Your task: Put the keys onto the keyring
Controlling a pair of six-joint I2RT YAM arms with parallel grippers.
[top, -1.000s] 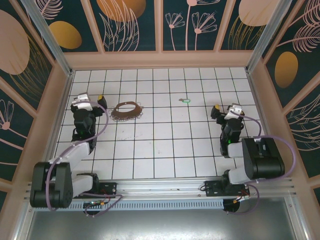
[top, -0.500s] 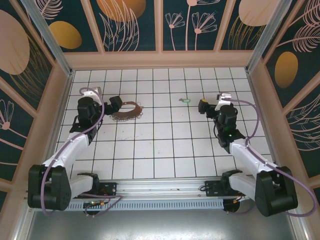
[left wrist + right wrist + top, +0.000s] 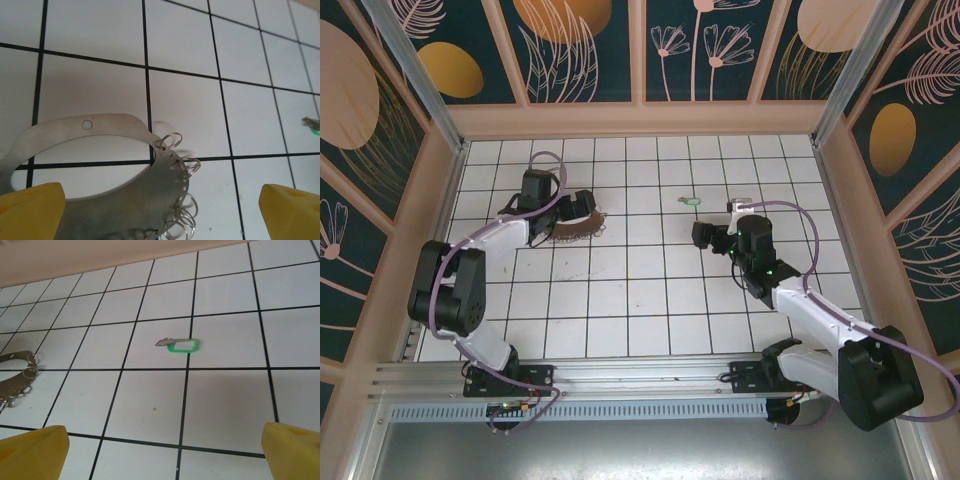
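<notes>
The keyring lay flat on the white tiled tabletop, far back and to the left. It was a thin oval band with small wire rings strung along its right edge. The left arm bent in from the left side, and the left jaws hung over the back part of the keyring, spread wide with nothing in them. Seen from that wrist, the yellow fingertips stood well apart. The near curve of the band ran down beside the left one, though I could not tell whether it touched.

The key, a tiny green tag with a silvery end, lay on its side on a tile far back, a little right of the middle and well apart from the keyring. The right arm stretched up from the near right corner. The right jaws sat just on the near side of the key and slightly to its right, pointing toward it. They too were spread wide and empty, their yellow tips low at either side, with the key lying on the tiles between and beyond them, untouched
</notes>
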